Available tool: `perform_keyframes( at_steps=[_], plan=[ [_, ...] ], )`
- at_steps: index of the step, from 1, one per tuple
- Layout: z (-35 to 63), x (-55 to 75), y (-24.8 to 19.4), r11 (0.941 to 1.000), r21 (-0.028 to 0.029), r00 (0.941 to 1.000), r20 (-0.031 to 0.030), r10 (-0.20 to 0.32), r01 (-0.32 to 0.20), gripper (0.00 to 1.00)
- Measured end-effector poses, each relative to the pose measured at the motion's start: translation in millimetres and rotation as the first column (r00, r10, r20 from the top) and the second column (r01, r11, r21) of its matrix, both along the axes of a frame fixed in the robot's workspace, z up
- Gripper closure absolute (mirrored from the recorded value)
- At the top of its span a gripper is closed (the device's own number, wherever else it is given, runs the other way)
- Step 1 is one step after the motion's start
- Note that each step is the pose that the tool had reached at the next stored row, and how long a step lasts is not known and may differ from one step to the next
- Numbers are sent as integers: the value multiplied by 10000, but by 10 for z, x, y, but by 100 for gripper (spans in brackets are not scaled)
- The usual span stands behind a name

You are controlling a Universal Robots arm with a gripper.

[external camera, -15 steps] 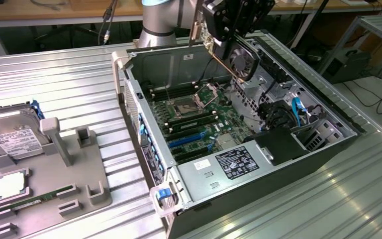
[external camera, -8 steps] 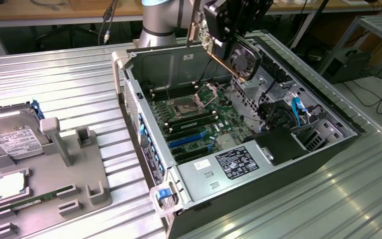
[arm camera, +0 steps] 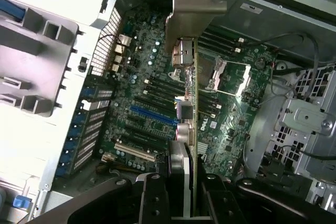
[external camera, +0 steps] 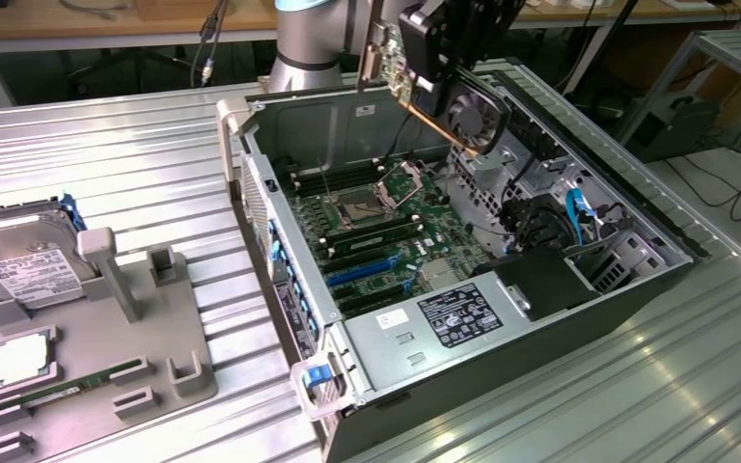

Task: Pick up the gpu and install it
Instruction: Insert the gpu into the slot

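**Mia:** What is the pincer (external camera: 446,63) doing?

**Tom:** It is pinching the gpu (external camera: 475,114). In the wrist view its two black fingers (arm camera: 151,200) sit one on each side of the card and press on it.

**Mia:** What does the gpu look like?

**Tom:** It is a thin, flat, black card. One face has a big round fan in a dark frame. A thin copper-colored line runs along one long edge. At the end far from the pincer there is a shiny grey metal plate (arm camera: 194,6) with a bent tip. From the wrist view you see the card from its edge, so it looks very skinny.

**Mia:** Where is it?

**Tom:** Up in the air. It hangs from the pincer and is tilted. It is not in any slot.

**Mia:** What is under the pincer?

**Tom:** An open computer box (external camera: 474,378), lying on its side on the desk (external camera: 126,164). Inside, below the card, is a green board (external camera: 390,241) with lots of small parts. A long blue slot (external camera: 360,273) is on that board.

**Mia:** Anything else?

**Tom:** Well away from the pincer, a grey tray (external camera: 151,347) sits on the desk. A silver hard drive (external camera: 23,270) with a white label rests in it.
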State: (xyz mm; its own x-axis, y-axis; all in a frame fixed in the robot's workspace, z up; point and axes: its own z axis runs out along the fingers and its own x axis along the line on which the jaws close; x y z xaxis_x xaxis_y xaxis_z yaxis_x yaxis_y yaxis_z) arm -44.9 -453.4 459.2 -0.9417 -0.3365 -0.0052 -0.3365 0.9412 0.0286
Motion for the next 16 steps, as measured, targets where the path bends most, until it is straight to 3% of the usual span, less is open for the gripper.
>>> perform_keyframes(
  at_steps=[6, 16],
  plan=[
    [0, 0, 0, 9982, 0, 9982, 0, 604, -604, 71],
    [0, 0, 0, 9844, 0, 9844, 0, 1760, -1760, 71]
  ],
)
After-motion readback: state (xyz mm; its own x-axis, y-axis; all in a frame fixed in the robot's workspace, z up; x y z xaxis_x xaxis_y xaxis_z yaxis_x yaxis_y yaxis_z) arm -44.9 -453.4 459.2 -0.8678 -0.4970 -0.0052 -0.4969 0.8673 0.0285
